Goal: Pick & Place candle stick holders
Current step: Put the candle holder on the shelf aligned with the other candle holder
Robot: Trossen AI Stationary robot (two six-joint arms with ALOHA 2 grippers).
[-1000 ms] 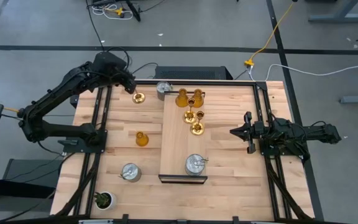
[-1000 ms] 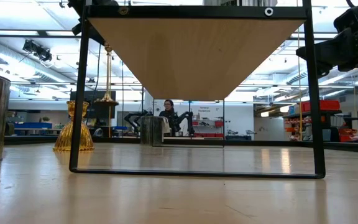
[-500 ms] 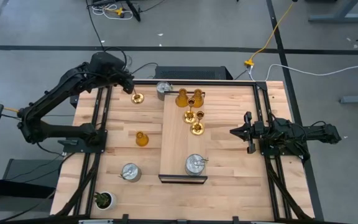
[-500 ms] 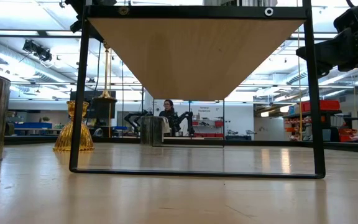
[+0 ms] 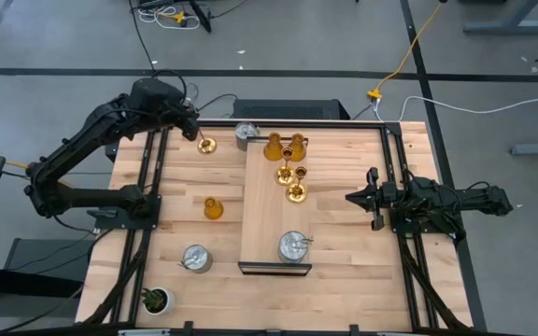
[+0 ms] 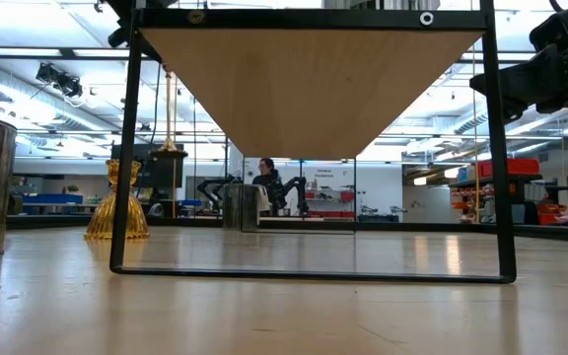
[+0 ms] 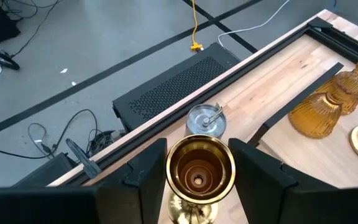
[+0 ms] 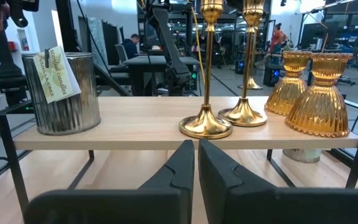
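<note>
Overhead and level views of a wooden bench [image 5: 344,233] carrying a raised wooden shelf [image 5: 269,224] on a black frame. Nearest the front edge, at the left corner, stands a small green potted plant [image 5: 156,300]. Just beyond it a squat silver holder [image 5: 195,259] sits on the bench, and to its right, on the near end of the shelf, a second silver holder [image 5: 293,246]. Farther in, left of the shelf, an amber bell-shaped holder [image 5: 213,208] stands alone on the bench; in the low view it appears as the ribbed amber form [image 6: 116,202] left of the shelf leg. At mid-depth on the right, the right tool [image 5: 351,198] hovers level with the shelf, its fingers pressed together and holding nothing, pointing toward the shelf. On the far half of the shelf stand two gold thin-stemmed holders [image 5: 296,192] with round bases, then two more amber holders [image 5: 274,147] at the far end. A third silver holder [image 5: 246,135] sits on the bench at the far edge, just left of the shelf. At the far left, the left tool [image 7: 197,180] has its fingers spread either side of the cup of the third gold holder [image 5: 207,147], whose base hangs in the air well above the bench; the fingers [image 7: 257,177] hold the cup. A person [image 6: 265,182] is visible in the room behind.
</note>
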